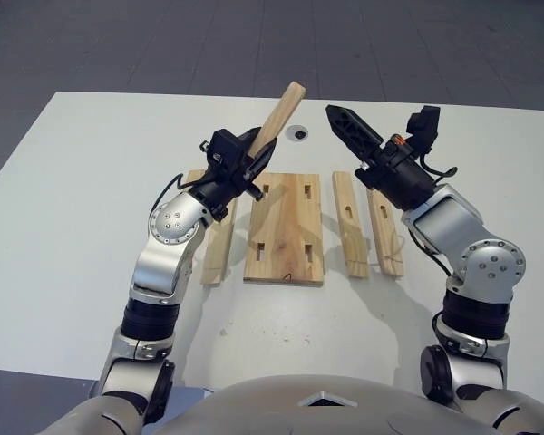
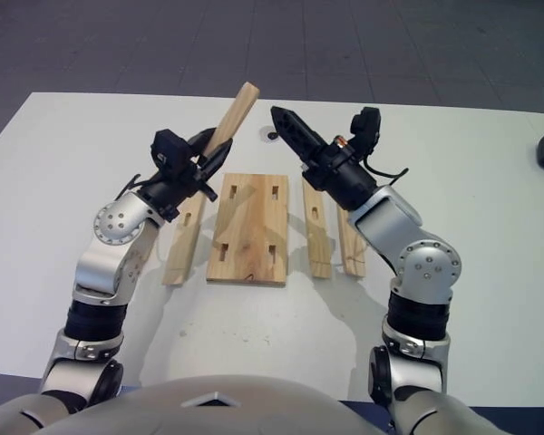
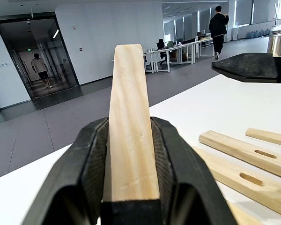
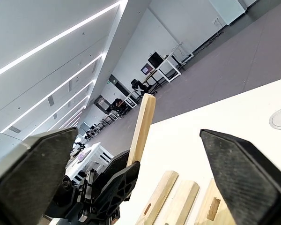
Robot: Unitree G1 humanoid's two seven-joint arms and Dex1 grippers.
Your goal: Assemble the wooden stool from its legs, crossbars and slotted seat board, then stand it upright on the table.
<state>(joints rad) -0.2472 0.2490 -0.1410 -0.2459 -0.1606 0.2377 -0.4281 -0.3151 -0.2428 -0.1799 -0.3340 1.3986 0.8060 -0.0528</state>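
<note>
A wooden leg [image 1: 219, 245] lies flat on the table [image 1: 91, 181] at 9 o'clock of the slotted seat board [image 1: 286, 227], partly under the left gripper [image 1: 254, 156]. That gripper is clamped on a wooden bar [image 1: 281, 113] held in the air, pointing to 1 o'clock. At 3 o'clock of the board lie two slotted crossbars [image 1: 349, 222], and above them hangs the right gripper [image 4: 139, 140], fingers spread wide, apart from the bar.

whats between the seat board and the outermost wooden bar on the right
Another slotted bar lies flat there, clear in the left eye view.
</note>
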